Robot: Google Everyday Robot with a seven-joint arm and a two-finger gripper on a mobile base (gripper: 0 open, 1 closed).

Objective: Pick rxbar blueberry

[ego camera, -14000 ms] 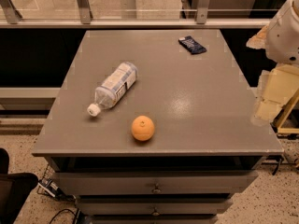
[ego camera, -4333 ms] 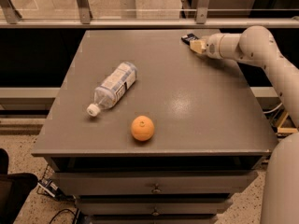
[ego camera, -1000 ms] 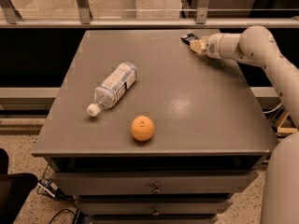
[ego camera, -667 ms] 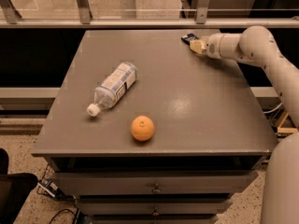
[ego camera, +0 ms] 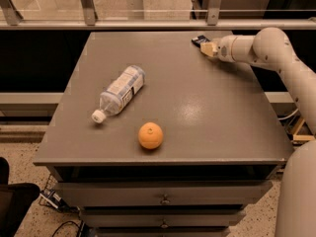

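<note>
The rxbar blueberry [ego camera: 198, 39], a small flat bar in a dark navy wrapper, lies at the far right of the grey table top [ego camera: 197, 107]. Only its left end shows. My gripper [ego camera: 208, 48] is down at the bar, reaching in from the right on the white arm [ego camera: 256, 48], and it covers the rest of the bar. I cannot tell whether the bar is held.
A clear plastic water bottle [ego camera: 119, 93] lies on its side left of centre, cap toward the front left. An orange fruit [ego camera: 150, 135] sits near the front edge. A metal rail [ego camera: 148, 23] runs behind the table. Drawers [ego camera: 163, 199] are below.
Long ago the arm was off to the right and the bar lay uncovered. Over the last second nothing has visibly moved.
</note>
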